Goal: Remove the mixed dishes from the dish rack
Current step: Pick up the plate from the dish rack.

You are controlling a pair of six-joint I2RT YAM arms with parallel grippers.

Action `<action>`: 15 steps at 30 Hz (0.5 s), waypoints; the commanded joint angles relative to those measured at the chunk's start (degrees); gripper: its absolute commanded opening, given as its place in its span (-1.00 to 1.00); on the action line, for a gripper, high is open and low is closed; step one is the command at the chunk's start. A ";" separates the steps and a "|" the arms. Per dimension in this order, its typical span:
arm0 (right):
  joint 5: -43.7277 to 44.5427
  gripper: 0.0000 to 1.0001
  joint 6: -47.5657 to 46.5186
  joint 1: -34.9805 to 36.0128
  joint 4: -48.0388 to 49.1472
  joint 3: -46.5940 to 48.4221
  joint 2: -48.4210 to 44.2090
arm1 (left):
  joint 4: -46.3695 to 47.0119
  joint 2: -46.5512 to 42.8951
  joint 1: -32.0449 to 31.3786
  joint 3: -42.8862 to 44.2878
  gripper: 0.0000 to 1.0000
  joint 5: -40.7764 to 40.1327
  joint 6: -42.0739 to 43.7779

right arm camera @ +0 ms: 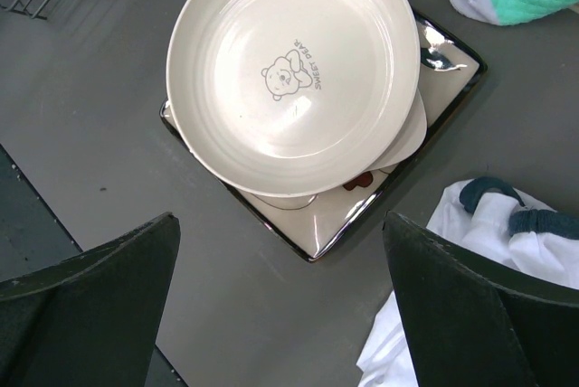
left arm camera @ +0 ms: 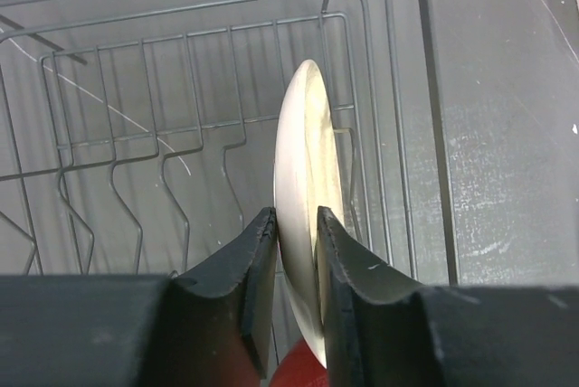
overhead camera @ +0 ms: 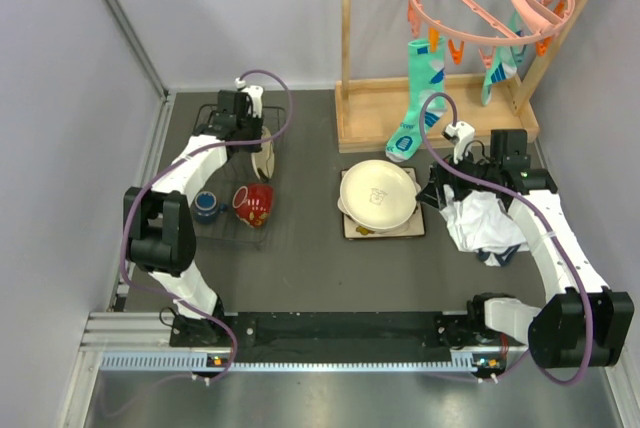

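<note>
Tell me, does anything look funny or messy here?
The red patterned mug looks tipped on its side in the dish rack. The large cream dish sits off-centre over the square plate, and crumpled white cloth lies beside them.

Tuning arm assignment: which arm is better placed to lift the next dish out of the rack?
Left. The left gripper already pinches the rim of the upright cream plate in the dish rack. The right gripper hangs open over the bear-print plate, away from the rack.
</note>
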 commanded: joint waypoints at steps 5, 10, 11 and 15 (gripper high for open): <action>-1.24 0.86 -1.03 -0.53 0.71 -0.11 -1.53 | 1.59 -0.30 0.20 2.15 -0.61 -0.16 -0.53; -1.24 0.86 -1.12 -0.62 0.71 -0.20 -1.53 | 0.36 -0.92 0.20 4.69 -0.75 -3.14 -2.12; -1.24 0.86 -1.12 -0.53 0.71 -0.11 -1.44 | 0.19 -0.92 0.28 5.14 -0.78 -3.50 -2.20; -1.15 0.86 -1.12 -0.53 0.71 -0.20 -1.44 | -1.13 -0.75 0.28 8.03 -0.90 -5.52 -2.91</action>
